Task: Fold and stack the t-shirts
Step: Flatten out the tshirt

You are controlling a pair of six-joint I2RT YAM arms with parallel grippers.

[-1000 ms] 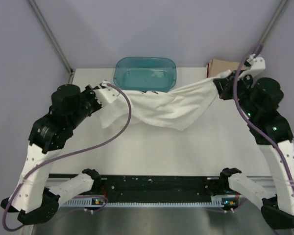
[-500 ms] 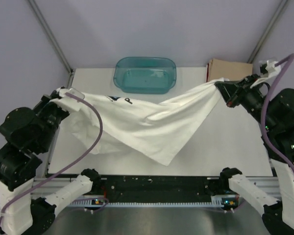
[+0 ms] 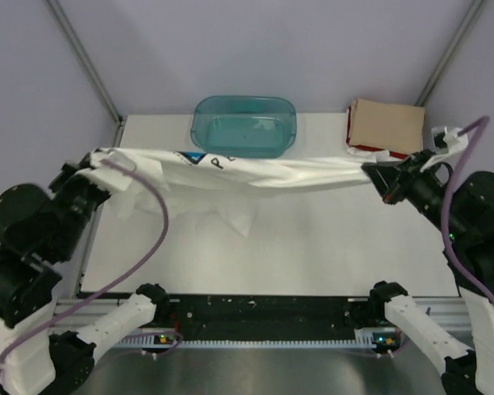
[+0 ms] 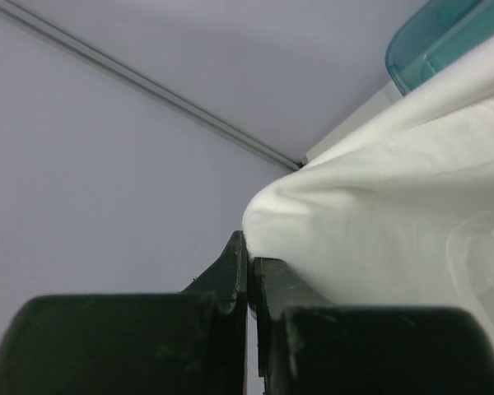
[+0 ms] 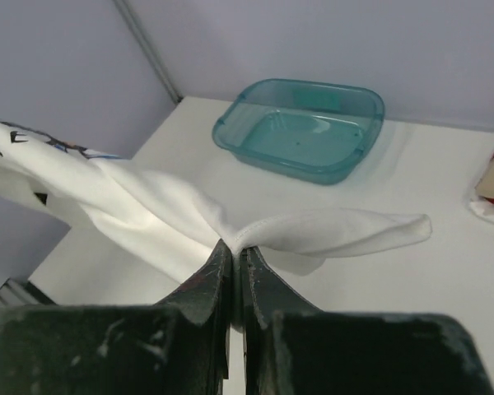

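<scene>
Item: white cloth t-shirt with a blue-and-black print (image 3: 255, 171), held in the air as a nearly straight band above the white table (image 3: 313, 247), just in front of the translucent teal plastic tub (image 3: 244, 123).
Left gripper (image 3: 96, 159): closed tight on one cloth edge.
Right gripper (image 3: 372, 172): pinched on the opposite edge.
Handling: keep the tension even and lower both ends together, so the hanging fold lands flat.
Change: half a second ago the cloth sagged in a deep point; it is now pulled taut.

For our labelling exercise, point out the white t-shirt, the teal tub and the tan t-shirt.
white t-shirt (image 3: 272, 174): top external view, middle of the stretched cloth
teal tub (image 3: 244, 132): top external view, bare floor
tan t-shirt (image 3: 387, 125): top external view, top of the fold
</scene>
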